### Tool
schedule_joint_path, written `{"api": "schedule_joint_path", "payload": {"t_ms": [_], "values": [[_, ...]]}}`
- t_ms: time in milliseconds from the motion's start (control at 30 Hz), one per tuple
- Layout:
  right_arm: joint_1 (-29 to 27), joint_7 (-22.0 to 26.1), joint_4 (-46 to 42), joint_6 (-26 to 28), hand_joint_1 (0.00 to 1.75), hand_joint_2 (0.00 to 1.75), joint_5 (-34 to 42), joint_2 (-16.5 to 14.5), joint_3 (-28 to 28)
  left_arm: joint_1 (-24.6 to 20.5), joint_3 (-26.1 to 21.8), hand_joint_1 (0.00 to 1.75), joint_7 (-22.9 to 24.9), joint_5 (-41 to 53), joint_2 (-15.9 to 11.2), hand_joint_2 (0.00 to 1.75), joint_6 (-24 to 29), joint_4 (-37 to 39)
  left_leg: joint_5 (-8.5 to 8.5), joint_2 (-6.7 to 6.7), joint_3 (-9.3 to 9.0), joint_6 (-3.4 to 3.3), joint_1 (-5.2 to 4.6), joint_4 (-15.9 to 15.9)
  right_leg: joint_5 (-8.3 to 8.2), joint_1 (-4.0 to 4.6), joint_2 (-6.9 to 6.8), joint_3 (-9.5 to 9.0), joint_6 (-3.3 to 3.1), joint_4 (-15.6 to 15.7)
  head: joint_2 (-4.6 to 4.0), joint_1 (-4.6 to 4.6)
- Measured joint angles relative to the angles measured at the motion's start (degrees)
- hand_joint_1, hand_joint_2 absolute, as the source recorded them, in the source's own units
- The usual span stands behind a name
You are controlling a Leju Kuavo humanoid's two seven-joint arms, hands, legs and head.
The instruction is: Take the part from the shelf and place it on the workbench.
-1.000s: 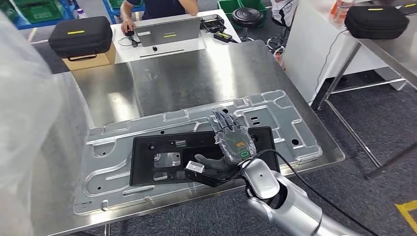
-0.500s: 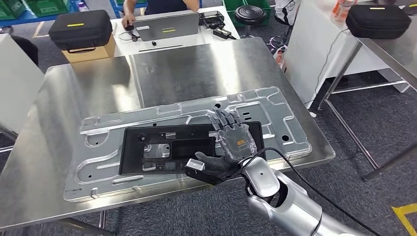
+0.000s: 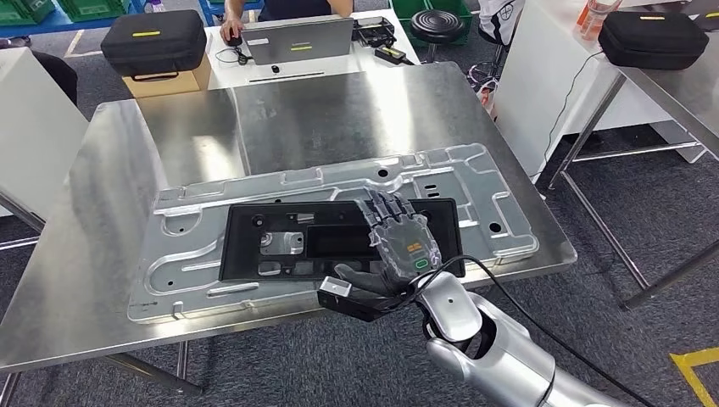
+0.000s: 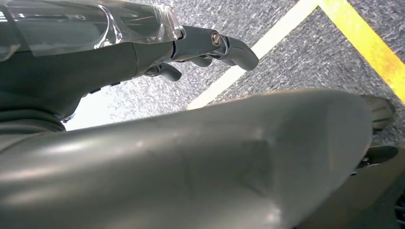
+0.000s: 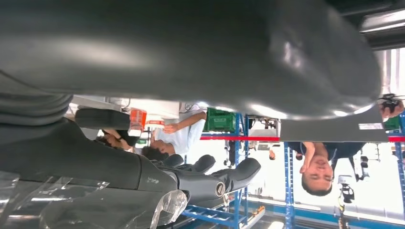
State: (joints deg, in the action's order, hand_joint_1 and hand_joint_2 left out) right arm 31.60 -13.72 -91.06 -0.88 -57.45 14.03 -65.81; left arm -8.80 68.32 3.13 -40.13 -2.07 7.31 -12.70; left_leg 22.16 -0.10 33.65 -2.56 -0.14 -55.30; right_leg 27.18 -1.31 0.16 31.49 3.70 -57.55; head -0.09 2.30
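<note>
Part: large silver stamped panel (image 3: pixel 475 191) carrying a black frame (image 3: pixel 280 222), lying flat on the steel workbench (image 3: pixel 339 119), toward its 6 o'clock edge.
Right hand (image 3: pixel 398 250): fingers extended over the black frame's 3 o'clock end, thumb above the near edge; grip unconfirmed.
Left hand (image 4: pixel 143 47): fingers loosely curled, holding nothing, above grey floor.

The right arm (image 3: pixel 500 352) is a smooth silver shell in rounded segments, with a thin black cable (image 3: pixel 509 292) looping along it. Its right hand (image 3: pixel 398 250) has dark grey segmented fingers, a thick thumb and a clear plastic cover (an orange and a green mark on the back). The left hand (image 4: pixel 143 43) is likewise dark grey under clear film.
</note>
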Motion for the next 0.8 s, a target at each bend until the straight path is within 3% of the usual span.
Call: {"api": "schedule_joint_path", "payload": {"t_ms": [100,167,233,300,333,367,400,500,533,667,733,800], "values": [[-0.07,-0.15,-0.04,-0.07,0.00,0.00,0.11,0.04,0.00,0.05,0.00,0.00,0.01,0.00,0.03,0.00,0.04,0.00,-0.50,-0.09,0.43,0.89,0.01,-0.14,-0.72,0.34,0.11,-0.10,-1.55,0.96,0.00,0.05],[-0.05,-0.23,-0.04,-0.09,0.00,0.00,0.27,0.04,0.01,0.14,0.00,0.00,0.00,0.00,0.07,0.00,0.09,-0.01,0.34,-0.06,0.99,1.43,0.29,-1.17,-1.24,0.28,-0.03,0.23,-2.41,1.07,0.00,0.13],[-0.04,-0.28,-0.04,-0.09,0.00,0.00,0.36,0.05,0.02,0.10,0.00,0.00,-0.01,0.00,0.15,0.00,0.14,-0.02,4.03,-0.02,3.14,2.05,0.54,-6.44,-1.73,0.14,-0.20,0.78,-3.08,1.13,0.00,0.24],[-0.09,-0.29,-0.04,-0.09,0.00,0.00,0.36,0.10,0.02,0.10,0.00,0.00,-0.01,0.00,0.20,0.00,0.15,-0.02,8.25,0.00,6.19,2.55,0.73,-14.42,-2.17,0.14,-0.32,1.47,-3.33,1.11,0.00,0.30],[-0.14,-0.29,-0.04,-0.10,0.00,0.00,0.36,0.15,0.02,0.15,0.00,0.00,-0.01,0.00,0.22,0.00,0.15,-0.02,9.20,0.00,6.94,2.65,0.79,-16.89,-2.38,0.14,-0.37,1.80,-3.29,1.10,0.00,0.30],[-0.18,-0.29,-0.04,-0.10,0.00,0.00,0.36,0.20,0.02,0.18,0.00,0.00,-0.01,0.00,0.23,0.00,0.14,-0.02,9.17,0.00,6.69,2.65,0.83,-17.33,-2.59,0.14,-0.40,2.08,-3.21,1.09,0.00,0.30],[-0.21,-0.30,-0.04,-0.10,0.00,0.00,0.36,0.23,0.02,0.18,0.00,0.00,-0.01,0.00,0.25,0.00,0.14,-0.02,8.15,0.01,5.22,2.55,0.86,-15.28,-2.78,0.13,-0.43,2.30,-3.09,1.09,0.00,0.30],[-0.18,-0.36,-0.09,-0.09,0.00,0.00,0.37,0.27,0.10,-0.05,0.00,0.00,-0.01,0.02,0.27,0.00,0.16,-0.02,4.19,0.05,-1.85,1.93,0.67,-3.10,-3.26,0.21,-0.53,2.59,-2.49,1.10,0.00,0.28],[-0.16,-0.37,-0.12,-0.08,0.00,0.00,0.37,0.28,0.15,-0.14,0.00,0.00,-0.01,0.03,0.31,0.00,0.16,-0.02,3.66,0.04,-2.98,1.71,0.48,-0.85,-3.45,0.24,-0.56,2.67,-2.19,1.12,0.00,0.26],[-0.13,-0.39,-0.22,-0.08,0.00,0.00,0.38,0.36,0.23,-0.16,0.00,0.00,0.01,0.05,0.61,0.00,0.16,-0.02,2.57,-0.05,-2.86,0.47,0.11,0.32,-3.74,0.10,-0.62,3.08,-0.84,1.16,0.00,0.20],[-0.12,-0.42,-0.28,-0.09,0.00,0.00,0.38,0.43,0.26,-0.24,0.00,0.00,0.02,0.04,0.76,0.00,0.18,-0.02,1.70,-0.02,-2.57,-0.38,0.27,0.84,-0.92,0.10,-0.53,4.60,-0.49,-2.37,0.00,0.06],[-0.20,-0.43,-0.28,-0.10,0.00,0.00,0.38,0.48,0.26,-0.34,0.00,0.00,0.02,0.04,0.83,0.00,0.19,-0.02,1.17,0.00,-1.95,-0.91,0.05,0.87,3.58,0.15,-0.44,7.53,-0.38,-10.06,0.00,-0.07]]}}
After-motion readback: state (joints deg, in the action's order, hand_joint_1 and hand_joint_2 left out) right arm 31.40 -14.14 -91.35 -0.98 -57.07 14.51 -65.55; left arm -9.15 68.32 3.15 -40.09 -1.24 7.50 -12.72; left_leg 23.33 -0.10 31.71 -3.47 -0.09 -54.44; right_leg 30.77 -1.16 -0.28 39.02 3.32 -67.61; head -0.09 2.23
